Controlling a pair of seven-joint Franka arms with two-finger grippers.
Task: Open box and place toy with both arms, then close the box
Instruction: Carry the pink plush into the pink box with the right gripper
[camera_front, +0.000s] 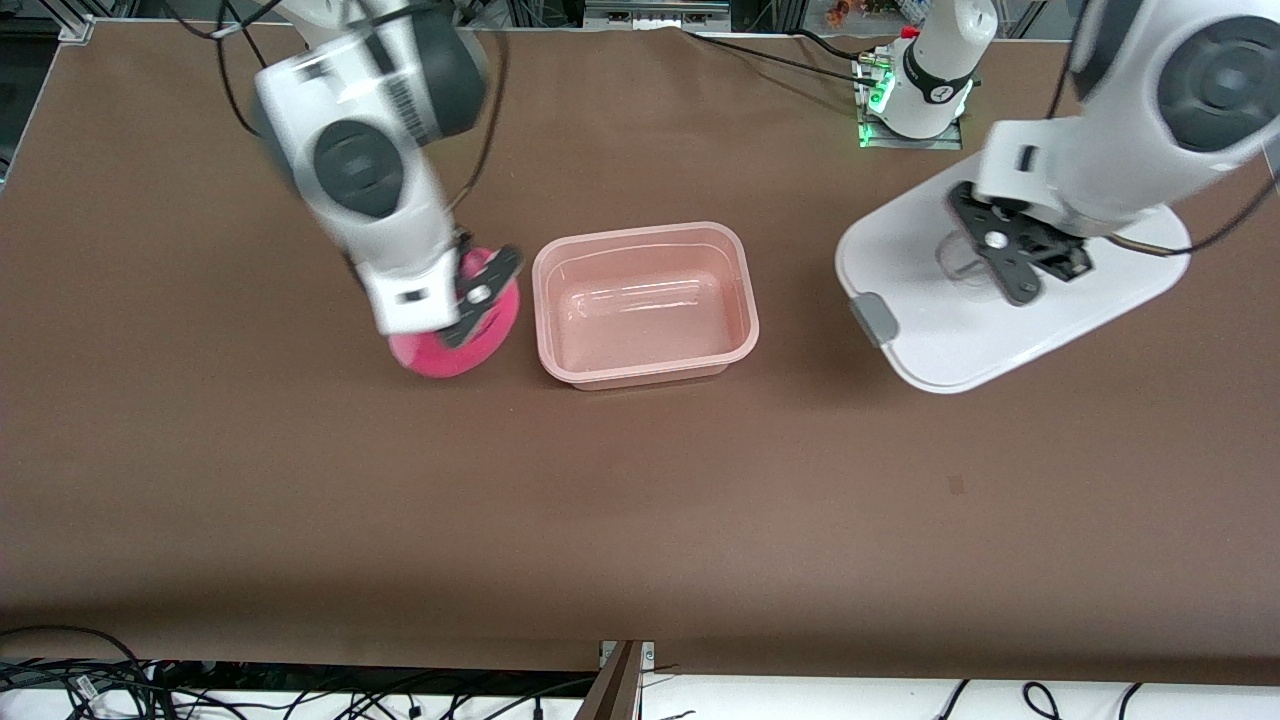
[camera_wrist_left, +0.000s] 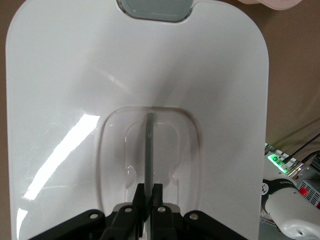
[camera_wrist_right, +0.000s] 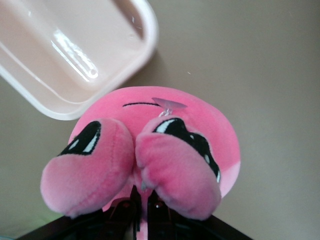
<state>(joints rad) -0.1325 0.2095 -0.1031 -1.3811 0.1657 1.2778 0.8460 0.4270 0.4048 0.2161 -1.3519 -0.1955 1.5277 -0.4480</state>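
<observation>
Even, bright overhead light; brown table (camera_front: 640, 500) reads flat, soft shadows only. My right arm (camera_front: 370, 190) smears with motion blur in the front view. Hard white glare streaks on the lid (camera_wrist_left: 65, 150) under my left wrist; a thinner glint inside the box (camera_wrist_right: 75, 55). Toy (camera_wrist_right: 165, 165) soft-focused up close. Green lamp glows at my left arm's base (camera_front: 870, 110).

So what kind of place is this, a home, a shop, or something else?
Most likely a robotics lab bench, not a home. Two white robot arms are mounted at a brown-covered table, loose cables trail along its edge, and aluminium framing stands at its corner. The only props are a plush toy, an open box and a white lid.
</observation>
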